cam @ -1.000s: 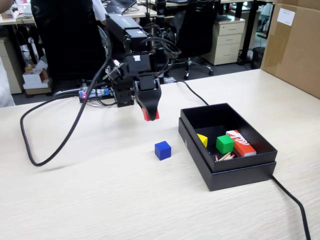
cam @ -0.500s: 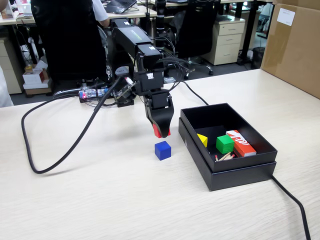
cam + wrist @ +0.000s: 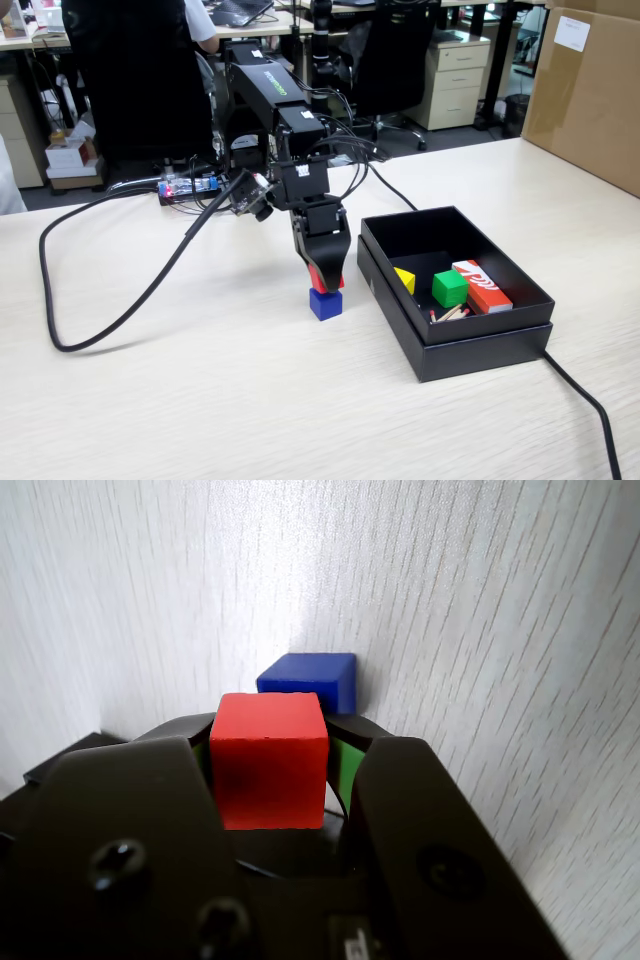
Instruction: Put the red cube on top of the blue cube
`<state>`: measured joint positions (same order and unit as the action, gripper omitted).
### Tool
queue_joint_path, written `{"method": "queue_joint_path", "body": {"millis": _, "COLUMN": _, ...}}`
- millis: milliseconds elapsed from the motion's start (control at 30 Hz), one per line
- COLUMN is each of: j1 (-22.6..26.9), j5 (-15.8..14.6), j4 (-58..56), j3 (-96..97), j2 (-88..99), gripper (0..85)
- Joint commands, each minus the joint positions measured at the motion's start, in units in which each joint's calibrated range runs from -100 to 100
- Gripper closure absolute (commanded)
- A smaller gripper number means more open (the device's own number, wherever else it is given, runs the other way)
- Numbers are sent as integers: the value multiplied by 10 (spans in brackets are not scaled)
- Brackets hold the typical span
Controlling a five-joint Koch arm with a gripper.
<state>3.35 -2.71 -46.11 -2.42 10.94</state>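
In the fixed view, the red cube (image 3: 327,279) is a small plain red block, only partly visible between the black jaws of the gripper (image 3: 327,275), which pinch it from either side. It hangs directly above the blue cube (image 3: 325,303), a dark-blue block of like size standing on the pale wood-grain table (image 3: 200,400); whether the two cubes touch cannot be told from here. At about three o'clock from the cubes, just beside them, sits a shallow black box (image 3: 480,345) nested in its lid. Inside lie one yellow wedge-shaped block (image 3: 405,280), one green cube (image 3: 450,288), one red-orange box with white lettering (image 3: 482,286) and a few thin sticks (image 3: 449,313). A thick black cable (image 3: 120,290) loops over the table at nine o'clock from the cubes, and another cable (image 3: 590,410) trails off from the box toward five o'clock. A brown cardboard carton (image 3: 590,90) stands at the table's far edge, at about two o'clock.

In the wrist view, the red cube (image 3: 270,758) fills the centre, matte-faced with crisp edges, clamped between the two black fingers (image 3: 130,810). The blue cube (image 3: 312,678) shows at twelve o'clock beyond it, resting on the table (image 3: 500,630), its top face and one side visible. A strip of green (image 3: 345,770) lines the inner face of the right-hand finger. One red cube and one blue cube are counted.
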Motion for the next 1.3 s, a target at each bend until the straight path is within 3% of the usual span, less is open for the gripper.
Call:
{"method": "queue_joint_path", "body": {"millis": 0, "j1": 0, "j5": 1, "j4": 13, "j3": -48, "j2": 21, "gripper": 821}}
{"method": "queue_joint_path", "body": {"millis": 1267, "j1": 0, "j5": 0, "j4": 8, "j3": -2, "j2": 52, "gripper": 821}}
